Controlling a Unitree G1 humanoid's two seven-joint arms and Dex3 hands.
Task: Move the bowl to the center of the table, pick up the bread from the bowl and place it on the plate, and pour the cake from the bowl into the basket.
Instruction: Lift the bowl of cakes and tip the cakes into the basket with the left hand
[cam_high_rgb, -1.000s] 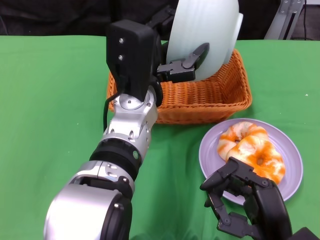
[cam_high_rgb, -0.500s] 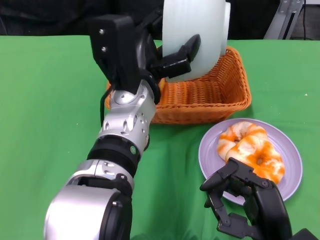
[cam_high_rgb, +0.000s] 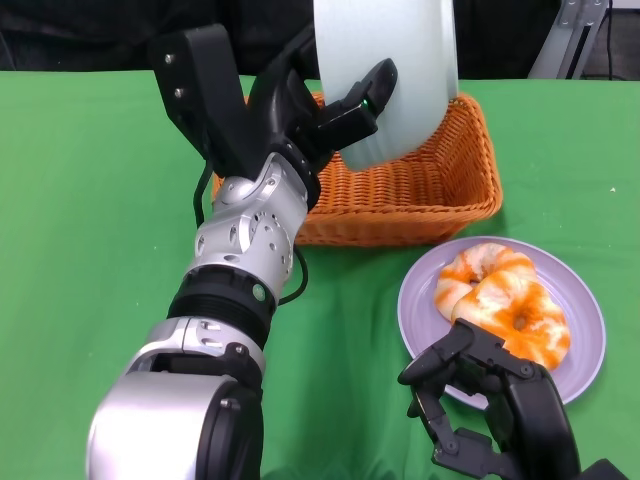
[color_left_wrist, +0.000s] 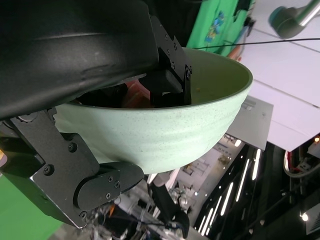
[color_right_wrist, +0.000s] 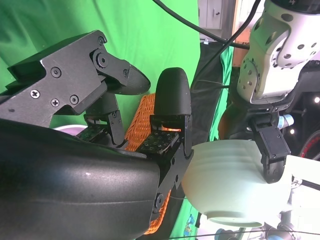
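My left hand (cam_high_rgb: 330, 110) grips the pale green bowl (cam_high_rgb: 395, 70) by its rim and holds it tipped on its side above the orange wicker basket (cam_high_rgb: 420, 195). In the left wrist view fingers clamp the bowl (color_left_wrist: 160, 130) inside and out, and something reddish shows deep inside it. The bowl (color_right_wrist: 235, 180) also shows in the right wrist view, held by the left hand (color_right_wrist: 270, 150). Two orange-glazed bread rings (cam_high_rgb: 505, 300) lie on the lavender plate (cam_high_rgb: 580, 340). My right hand (cam_high_rgb: 495, 410) rests low beside the plate's near edge, fingers curled apart, holding nothing.
Green cloth covers the table (cam_high_rgb: 100, 220). The basket stands at the back middle, with the plate just in front of it to the right. The left forearm (cam_high_rgb: 240, 270) crosses the middle of the table.
The left hand has kept the bowl over the basket, turning the wrist. The right hand and the bread have stayed put.
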